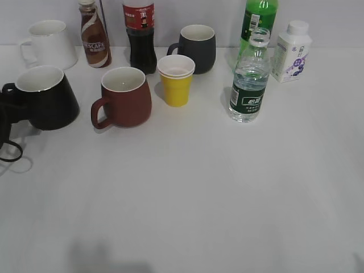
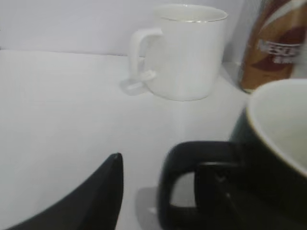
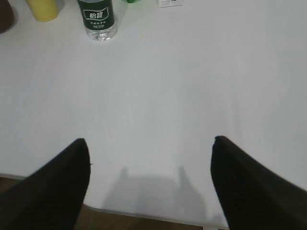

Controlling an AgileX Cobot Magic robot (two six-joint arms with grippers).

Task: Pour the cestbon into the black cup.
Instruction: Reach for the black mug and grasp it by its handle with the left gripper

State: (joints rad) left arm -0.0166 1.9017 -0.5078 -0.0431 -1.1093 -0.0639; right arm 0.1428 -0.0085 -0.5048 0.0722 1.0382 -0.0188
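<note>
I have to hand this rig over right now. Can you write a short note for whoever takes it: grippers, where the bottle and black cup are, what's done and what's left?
Left gripper: at the loop handle of the glossy black ceramic mug, one finger through the loop; whether it grips is unclear.
Right gripper: open, empty, high over bare white table, far short of the bottle.
Clear plastic water bottle with dark green label: upright, cap off, right of the yellow paper cup.
Black mug: upright at the left edge, beside the brown-red mug.
Done: nothing poured.
Left: grasp the bottle, carry it to the black mug, pour.
</note>
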